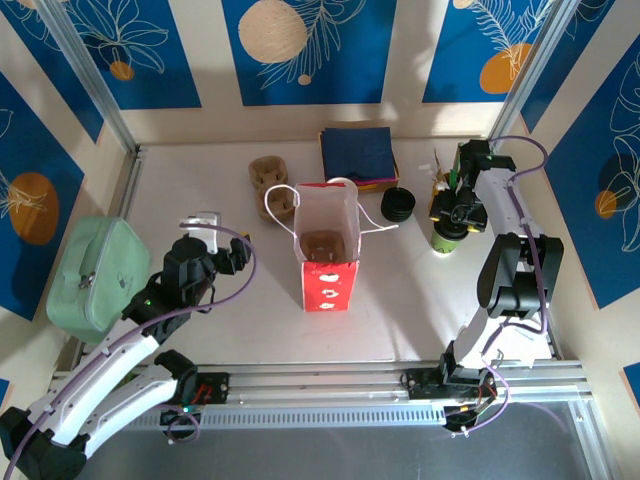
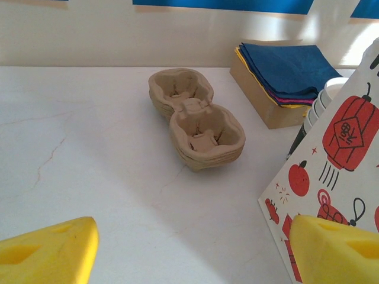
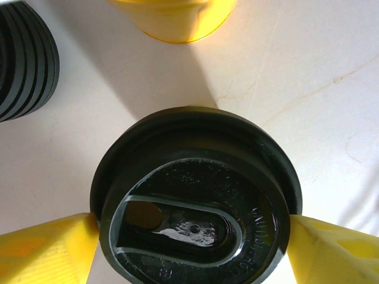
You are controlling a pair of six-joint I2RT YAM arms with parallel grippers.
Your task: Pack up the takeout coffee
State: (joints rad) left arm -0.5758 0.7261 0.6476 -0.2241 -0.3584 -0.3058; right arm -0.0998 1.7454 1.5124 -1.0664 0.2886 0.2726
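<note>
My right gripper (image 3: 192,248) straddles the coffee cup (image 1: 444,240), standing on the table (image 1: 200,180) right of the bag (image 1: 325,255); whether it pinches I cannot tell. I should squeeze below the lid (image 3: 177,148) gently, keeping it upright.

White table (image 1: 195,180), paper bag (image 1: 328,283), pulp carriers (image 1: 272,182), lids (image 1: 397,204), takeout coffee (image 3: 195,201)

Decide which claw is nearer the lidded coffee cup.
Right. The right claw straddles the cup, a finger on either side of its lid. The left claw hangs far off, on the other side of the bag.
</note>
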